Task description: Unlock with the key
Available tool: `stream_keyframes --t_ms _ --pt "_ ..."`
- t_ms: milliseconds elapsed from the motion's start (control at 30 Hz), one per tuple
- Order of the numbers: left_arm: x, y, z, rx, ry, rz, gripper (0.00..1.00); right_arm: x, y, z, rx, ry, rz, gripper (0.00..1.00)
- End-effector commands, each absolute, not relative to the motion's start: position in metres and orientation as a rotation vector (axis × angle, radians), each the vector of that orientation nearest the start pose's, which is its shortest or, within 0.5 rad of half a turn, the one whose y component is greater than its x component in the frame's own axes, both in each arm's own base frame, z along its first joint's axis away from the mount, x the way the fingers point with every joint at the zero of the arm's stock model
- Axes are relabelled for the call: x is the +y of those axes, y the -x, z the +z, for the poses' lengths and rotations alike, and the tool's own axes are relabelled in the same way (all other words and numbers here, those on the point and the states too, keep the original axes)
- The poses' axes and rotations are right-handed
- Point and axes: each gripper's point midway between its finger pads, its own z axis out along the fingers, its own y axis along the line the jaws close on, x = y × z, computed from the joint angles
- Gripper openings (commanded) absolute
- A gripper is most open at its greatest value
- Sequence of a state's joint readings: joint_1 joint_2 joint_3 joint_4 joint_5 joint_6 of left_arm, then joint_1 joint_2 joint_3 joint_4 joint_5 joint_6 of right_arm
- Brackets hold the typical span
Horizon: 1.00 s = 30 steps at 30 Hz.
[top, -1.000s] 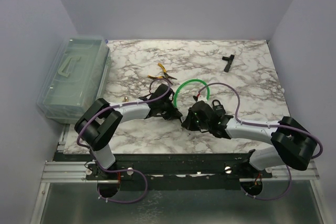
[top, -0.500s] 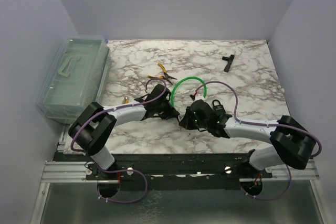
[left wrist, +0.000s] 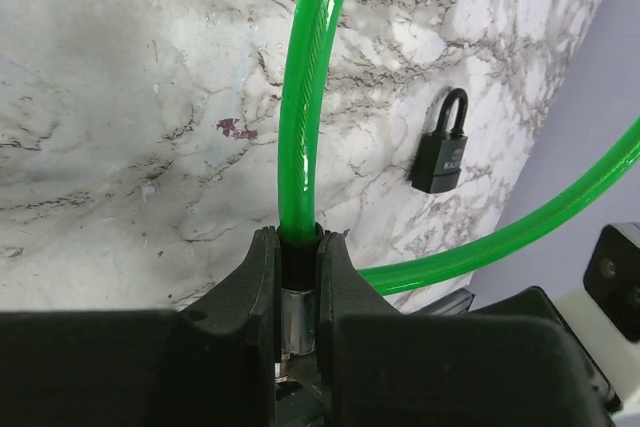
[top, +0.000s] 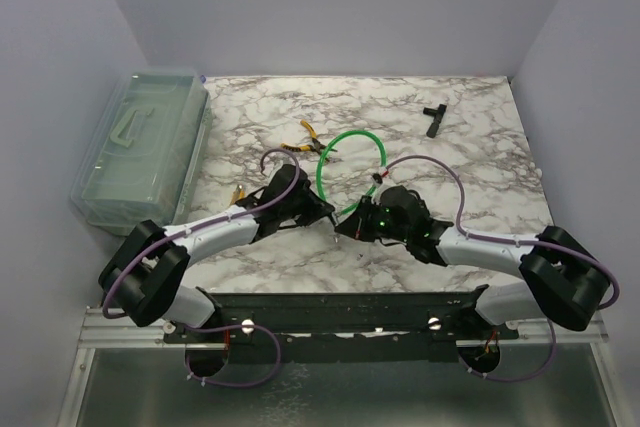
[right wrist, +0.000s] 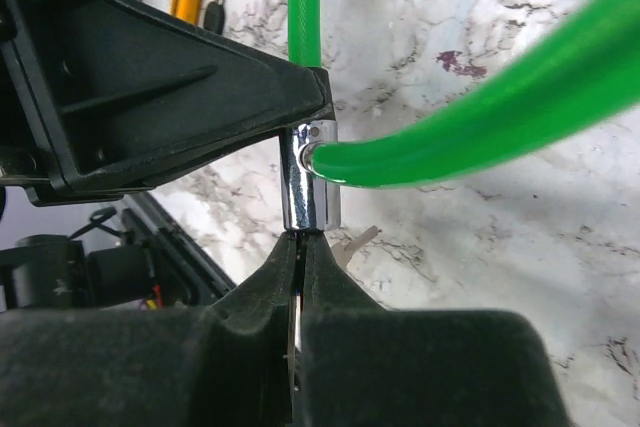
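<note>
I have the left arm (top: 215, 230) stretched low from its base at the near left toward the middle of the white-and-grey marbled tabletop (top: 480, 162). The right arm (top: 480, 244) reaches in low from the near right to meet it. The two wrists face each other almost tip to tip, toward the near side of the tabletop.

The tiny, thin, silvery metal key (right wrist: 296, 322) sits edge-on between the fingers of the right tool (right wrist: 300, 247), with only a sliver of it showing. Its tip meets the lower end of the short chrome lock barrel (right wrist: 310, 187), which stands directly ahead of that tool. I cannot tell how far the key has gone in.

The right tool is pinched tight on the key, with no gap between its fingers. The left tool (left wrist: 298, 244) is clamped on the green plastic-sheathed cable (left wrist: 300, 97) at its dark collar, just above the chrome barrel. Its fingertips touch the barrel's top end in the right wrist view. From there the cable rises in a loop toward the far side and curves back into the side of the barrel.

A small black padlock (left wrist: 443, 152) lies flat on the tabletop, apart from the left tool and beyond the cable in the left wrist view. The yellow-handled pliers (top: 310, 140) lie on the far side of the left tool.
</note>
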<state>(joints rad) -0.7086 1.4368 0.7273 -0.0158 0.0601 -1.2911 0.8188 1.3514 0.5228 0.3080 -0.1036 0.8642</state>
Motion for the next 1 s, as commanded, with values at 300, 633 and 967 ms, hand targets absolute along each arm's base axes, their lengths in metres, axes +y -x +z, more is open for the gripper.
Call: stream_keyframes --t_ms 300,633,967 --pt "-0.305 -0.261 0.193 2.071 0.612 -1.436 0.00 0.318 -0.240 0.151 2.042 -0.053 1.474 0.00" --pt "-0.296 -0.253 0.226 1.928 0.533 -1.510 0.00 0.322 -0.242 0.173 1.968 -0.010 1.580 0.00" --pt "-0.290 -0.244 0.257 1.800 0.444 -1.580 0.00 0.333 -0.240 0.198 1.875 0.088 1.742 0.00"
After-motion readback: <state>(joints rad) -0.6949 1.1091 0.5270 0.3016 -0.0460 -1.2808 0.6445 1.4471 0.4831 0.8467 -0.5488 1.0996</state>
